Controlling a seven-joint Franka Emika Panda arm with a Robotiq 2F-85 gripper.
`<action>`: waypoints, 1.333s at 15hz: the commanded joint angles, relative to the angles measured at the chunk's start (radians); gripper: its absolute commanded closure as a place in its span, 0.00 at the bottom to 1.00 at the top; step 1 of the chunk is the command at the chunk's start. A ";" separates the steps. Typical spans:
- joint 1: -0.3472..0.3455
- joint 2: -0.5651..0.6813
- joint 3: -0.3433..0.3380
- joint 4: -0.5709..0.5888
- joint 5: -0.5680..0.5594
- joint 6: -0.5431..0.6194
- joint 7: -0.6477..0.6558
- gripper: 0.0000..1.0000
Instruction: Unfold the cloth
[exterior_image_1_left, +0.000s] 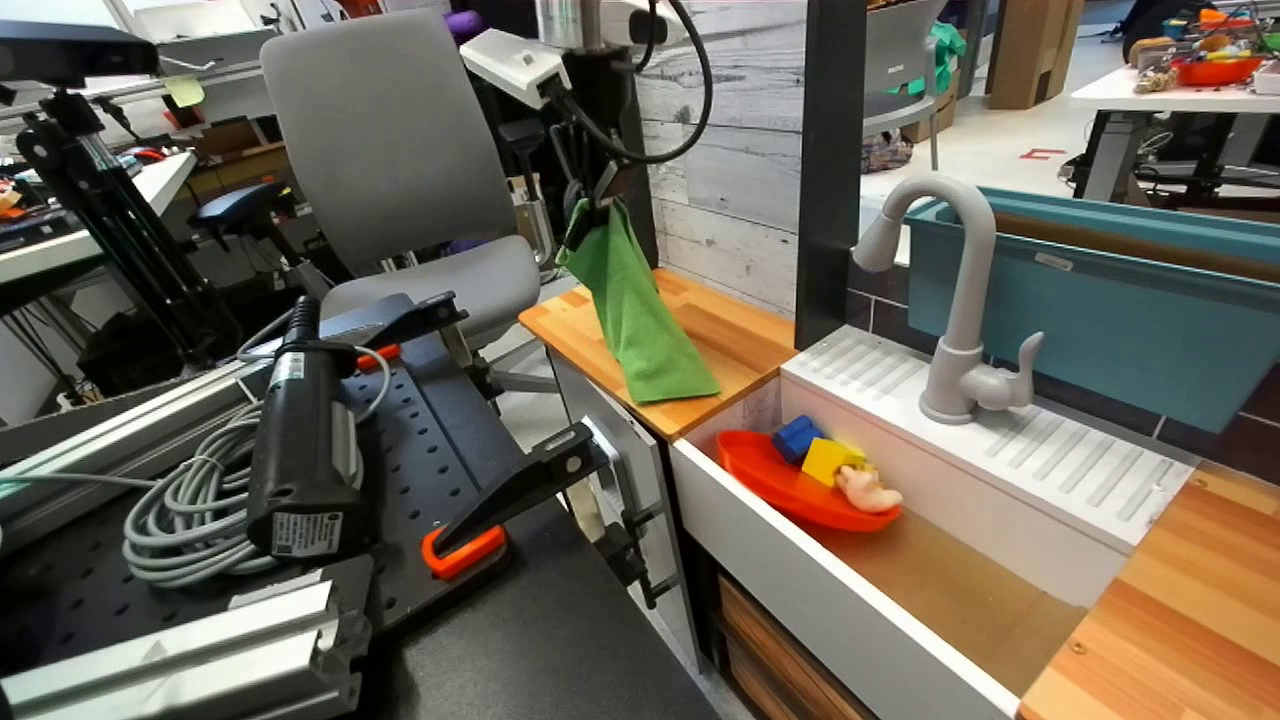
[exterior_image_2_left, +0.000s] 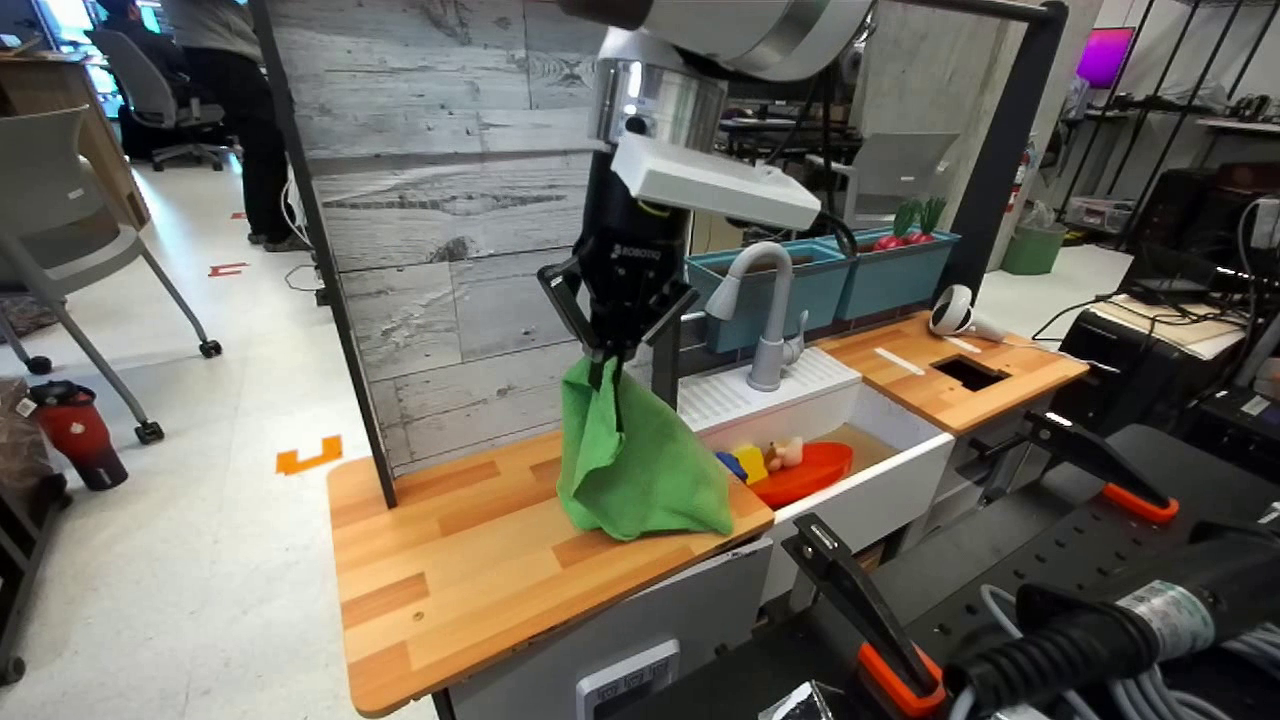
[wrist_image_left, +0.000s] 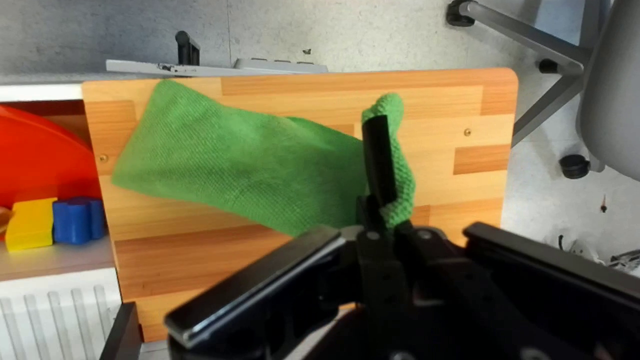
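The green cloth (exterior_image_1_left: 645, 325) hangs from my gripper in both exterior views (exterior_image_2_left: 645, 475). My gripper (exterior_image_2_left: 607, 372) is shut on its upper end, above the wooden counter (exterior_image_2_left: 460, 580). The cloth slopes down toward the sink side, with its lower edge at the counter top; whether it bears on the wood is hard to tell. In the wrist view the cloth (wrist_image_left: 240, 160) spreads to the left as a long, folded-looking strip. A small fold of it wraps beside the dark finger of the gripper (wrist_image_left: 384, 167). The other fingertip is hidden by cloth.
A white sink (exterior_image_1_left: 830, 600) adjoins the counter and holds a red dish (exterior_image_1_left: 790, 490) with blue and yellow blocks. A grey faucet (exterior_image_1_left: 965, 300) stands behind it. A plank wall (exterior_image_2_left: 430, 230) rises behind the counter. A grey chair (exterior_image_1_left: 400, 140) stands near the counter's end.
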 joint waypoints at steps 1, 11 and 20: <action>0.043 0.047 -0.029 0.107 -0.068 -0.023 0.071 0.99; 0.089 0.313 -0.048 0.390 -0.142 -0.015 0.101 0.99; 0.220 0.513 -0.074 0.504 -0.233 0.085 0.118 0.99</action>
